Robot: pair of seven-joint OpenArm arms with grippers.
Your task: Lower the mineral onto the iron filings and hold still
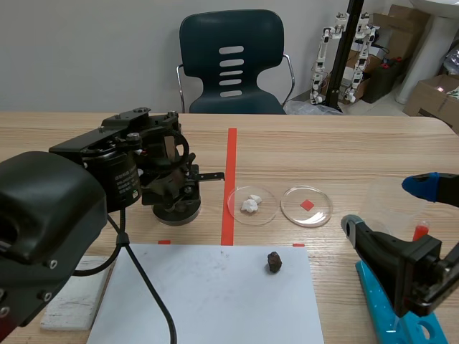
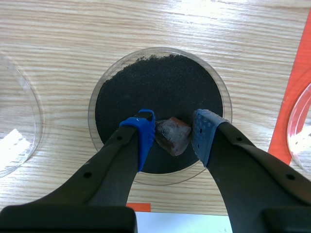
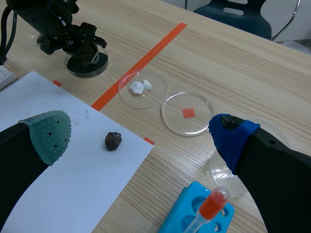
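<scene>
Left gripper [image 2: 173,134] clamped on mineral [image 2: 172,139] above iron filings [image 2: 160,82], dish [image 2: 92,104] six o'clock; judged hard, jagged: hold broad flanks. Right gripper [image 3: 140,135]: jaws apart.

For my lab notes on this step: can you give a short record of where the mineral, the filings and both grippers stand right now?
left gripper: shut on the mineral, held over the iron filings
mineral: dark reddish-brown lump between the blue pads; contact with the filings cannot be told
iron filings: black, filling a clear round dish
right gripper: open, holding nothing, by the blue rack
second rock: lying alone on the white paper
</scene>
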